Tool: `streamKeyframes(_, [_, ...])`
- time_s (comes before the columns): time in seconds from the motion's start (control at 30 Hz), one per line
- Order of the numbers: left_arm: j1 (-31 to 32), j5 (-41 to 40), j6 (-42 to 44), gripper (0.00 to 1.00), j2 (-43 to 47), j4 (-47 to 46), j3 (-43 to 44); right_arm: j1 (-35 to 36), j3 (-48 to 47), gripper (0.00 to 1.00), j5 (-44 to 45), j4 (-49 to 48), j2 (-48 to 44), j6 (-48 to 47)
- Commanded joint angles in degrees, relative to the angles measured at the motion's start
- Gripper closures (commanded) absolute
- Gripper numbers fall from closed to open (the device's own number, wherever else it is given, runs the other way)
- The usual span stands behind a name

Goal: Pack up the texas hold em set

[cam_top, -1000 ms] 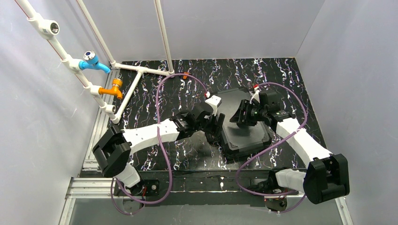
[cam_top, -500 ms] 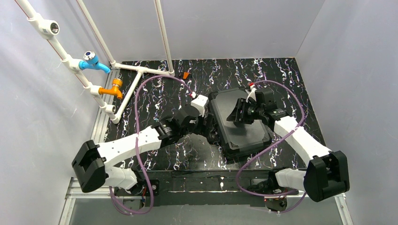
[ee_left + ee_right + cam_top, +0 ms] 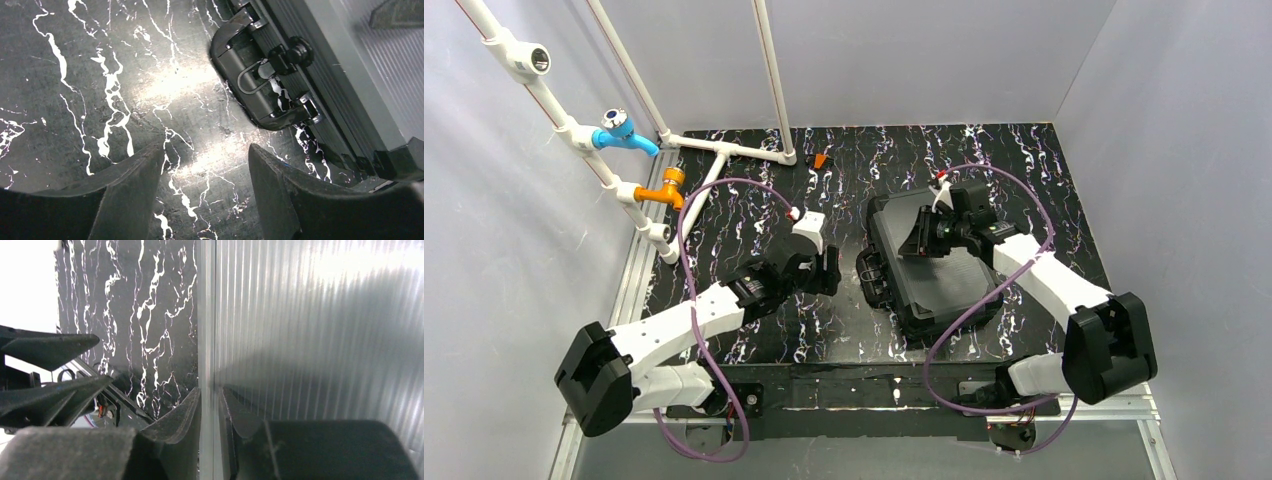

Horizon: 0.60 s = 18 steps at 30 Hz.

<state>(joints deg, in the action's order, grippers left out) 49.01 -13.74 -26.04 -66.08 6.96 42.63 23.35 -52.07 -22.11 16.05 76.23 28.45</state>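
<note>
The black case (image 3: 944, 285) of the texas hold em set lies closed on the marble-patterned table, its handle (image 3: 871, 275) pointing left. No cards or chips show. My left gripper (image 3: 829, 272) hovers left of the handle, open and empty. In the left wrist view the left gripper (image 3: 205, 150) frames bare table, with the handle (image 3: 250, 85) and the case's side (image 3: 360, 75) ahead to the right. My right gripper (image 3: 921, 238) sits at the case's far left edge. In the right wrist view the right gripper (image 3: 209, 392) hovers, nearly closed, over the silver rim (image 3: 206, 315) beside the ribbed lid (image 3: 320, 315).
A white pipe frame (image 3: 714, 150) with a blue valve (image 3: 624, 130) and an orange valve (image 3: 669, 185) stands at the back left. A small orange piece (image 3: 821, 160) lies near the back wall. Purple cables loop over both arms. Grey walls enclose the table.
My left arm has pulled back to the left, away from the case's handle, jaws slightly narrower. My right gripper has narrowed and moved slightly left above the lid, and the case has stayed in place.
</note>
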Motion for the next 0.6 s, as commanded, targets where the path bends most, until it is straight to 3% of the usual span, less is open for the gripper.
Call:
streamKeyframes(0.0, [-2.1,2.2,-2.1,0.40,1.3,-0.7,-2.0,2.4,-2.2,0.75,-0.1,-1.7,1.9,-0.6])
streamKeyframes(0.57, [-3.9,7.1,-3.5,0.51,-9.1,-6.7,-1.8,3.6,3.4,0.89,5.7,-0.8,5.9,-3.7])
